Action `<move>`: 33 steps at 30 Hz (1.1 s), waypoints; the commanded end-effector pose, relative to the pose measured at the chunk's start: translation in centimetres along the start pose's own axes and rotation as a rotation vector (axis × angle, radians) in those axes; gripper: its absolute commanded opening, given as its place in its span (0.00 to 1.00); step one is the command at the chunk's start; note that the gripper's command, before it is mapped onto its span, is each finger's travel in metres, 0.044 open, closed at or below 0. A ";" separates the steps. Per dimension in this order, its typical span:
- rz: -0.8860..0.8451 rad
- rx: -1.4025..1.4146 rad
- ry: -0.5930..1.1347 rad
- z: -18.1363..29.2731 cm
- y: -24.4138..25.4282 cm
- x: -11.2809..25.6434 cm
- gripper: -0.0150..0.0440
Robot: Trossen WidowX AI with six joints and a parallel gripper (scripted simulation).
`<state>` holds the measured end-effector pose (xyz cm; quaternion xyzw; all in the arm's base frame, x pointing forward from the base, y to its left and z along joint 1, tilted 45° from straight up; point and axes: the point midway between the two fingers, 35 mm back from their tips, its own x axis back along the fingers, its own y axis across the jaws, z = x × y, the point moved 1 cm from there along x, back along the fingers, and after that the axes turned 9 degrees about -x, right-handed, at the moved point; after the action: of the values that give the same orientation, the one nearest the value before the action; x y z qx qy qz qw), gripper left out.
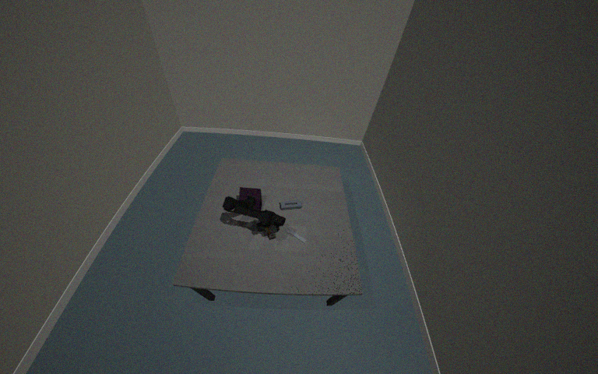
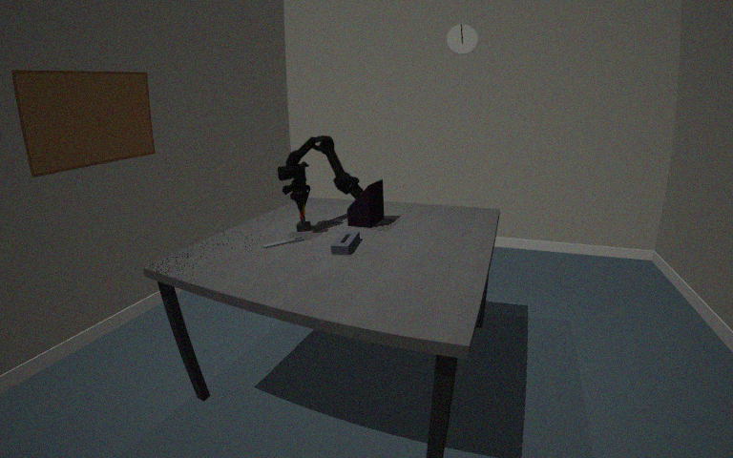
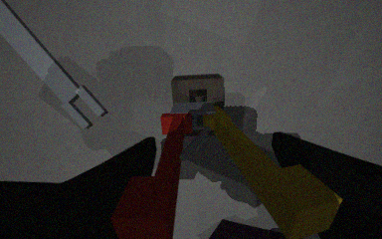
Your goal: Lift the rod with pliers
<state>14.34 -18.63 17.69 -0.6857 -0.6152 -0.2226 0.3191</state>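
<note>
no readable text, label, brand or number anywhere, a round wall clock (image 2: 462,39) with a blank face (dark hands only)

The pliers (image 1: 267,230) (image 2: 303,215) (image 3: 170,154) stand upright at the holster (image 1: 272,236) (image 2: 303,226) (image 3: 180,91), handles up, one red and one yellow, spread apart toward their upper ends. Their jaws are too obscured to read. The holster is a small, brownish-grey block on the desk (image 1: 229,264) (image 2: 400,270) (image 3: 318,60), with a dark square opening. Well apart from it lies the channel (image 1: 296,206) (image 2: 342,250), a low, oblong blue-grey block with a narrow dark slot along its top. The rod cannot be made out in the slot.
</note>
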 end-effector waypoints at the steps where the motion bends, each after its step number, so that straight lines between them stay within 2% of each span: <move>1: -0.003 0.003 0.003 0.1 0.0 0.0 0.88; 33: -0.003 0.003 0.003 0.1 0.0 0.0 0.80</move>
<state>14.39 -18.59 17.67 -0.6844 -0.6160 -0.2237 0.3196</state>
